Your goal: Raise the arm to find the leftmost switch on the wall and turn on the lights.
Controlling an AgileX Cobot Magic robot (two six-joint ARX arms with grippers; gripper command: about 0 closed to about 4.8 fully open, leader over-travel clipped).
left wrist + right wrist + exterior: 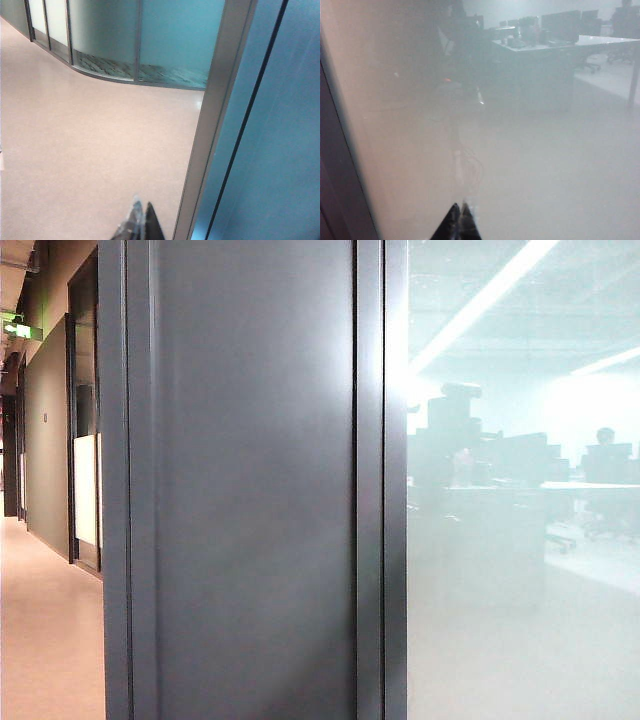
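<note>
the search step is judged to be in hand: no switch is shown in any view, so the next move calls for an arm to be raised until the wall switches are found. in the exterior view a dark panel (250, 490) and frosted glass (520, 590) are seen; behind the glass the arm (452, 425) appears as a hazy silhouette near desks. the left wrist view shows the pink floor (90, 140) and metal frame (215, 120), with the left gripper (140, 222) low above the floor, fingertips nearly together, holding nothing. in the right wrist view the right gripper (458, 220) is seen facing the glass, tips likewise narrow and empty.
</note>
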